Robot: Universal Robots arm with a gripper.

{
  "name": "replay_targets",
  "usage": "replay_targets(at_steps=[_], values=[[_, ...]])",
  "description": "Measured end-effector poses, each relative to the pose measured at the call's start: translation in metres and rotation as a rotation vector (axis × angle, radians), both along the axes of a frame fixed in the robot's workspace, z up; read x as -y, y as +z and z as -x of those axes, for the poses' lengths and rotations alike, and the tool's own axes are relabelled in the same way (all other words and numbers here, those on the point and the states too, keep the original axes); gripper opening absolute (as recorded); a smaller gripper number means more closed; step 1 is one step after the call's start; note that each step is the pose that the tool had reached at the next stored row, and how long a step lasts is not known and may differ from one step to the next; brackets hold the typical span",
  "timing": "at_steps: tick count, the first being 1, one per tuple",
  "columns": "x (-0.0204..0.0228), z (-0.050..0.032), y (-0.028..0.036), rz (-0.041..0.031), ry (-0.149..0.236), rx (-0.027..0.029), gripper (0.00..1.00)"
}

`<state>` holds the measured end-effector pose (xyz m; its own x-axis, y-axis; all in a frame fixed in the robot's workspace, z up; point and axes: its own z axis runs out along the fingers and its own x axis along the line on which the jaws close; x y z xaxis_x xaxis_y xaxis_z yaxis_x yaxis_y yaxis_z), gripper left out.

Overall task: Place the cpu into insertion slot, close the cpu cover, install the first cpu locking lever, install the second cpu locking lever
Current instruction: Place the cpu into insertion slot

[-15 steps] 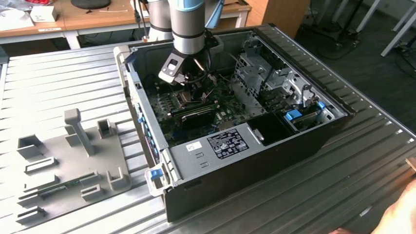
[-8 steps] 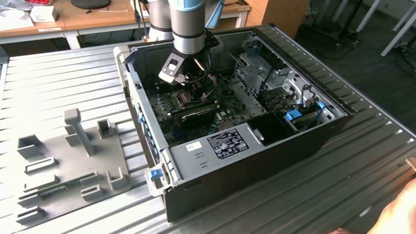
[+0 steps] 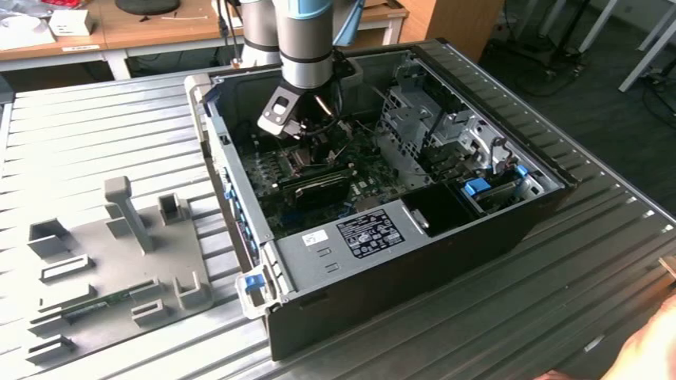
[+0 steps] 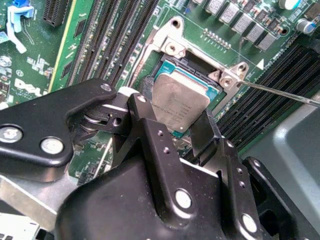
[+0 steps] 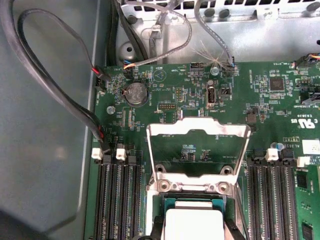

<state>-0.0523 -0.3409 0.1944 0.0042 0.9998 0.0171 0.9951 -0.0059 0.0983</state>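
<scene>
I am holding the tool down inside the open computer case. Its two black fingers are pinching the cpu by opposite edges. The chip's dull metallic top is facing the second wrist camera. The chip is sitting right at the insertion slot, slightly tilted, and I cannot tell whether it is resting in the slot or just above it.

The cpu cover is standing open, swung back on its hinge along the slot's far edge, and I am seeing bare green motherboard through its cut-out middle. A thin silvery locking lever is sticking out from the corner of the slot's metal rim, unlatched.

Long black memory slots are running along both sides of the slot. Beyond the cover, a coin cell battery is sitting on the board, and dark cables are looping along the case wall.

In the exterior view, the arm is reaching straight down into the case, which is lying on its side on the ribbed metal table. A grey fixture plate is lying on the table to the exterior view's left. A person's hand is showing at the lower corner on the exterior view's right.
</scene>
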Motion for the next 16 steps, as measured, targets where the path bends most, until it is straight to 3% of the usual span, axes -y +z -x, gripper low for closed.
replay_targets(at_steps=[16], values=[[0.0000, 0.0000, -0.0025, 0.0001, 0.000, -0.0001, 0.54]])
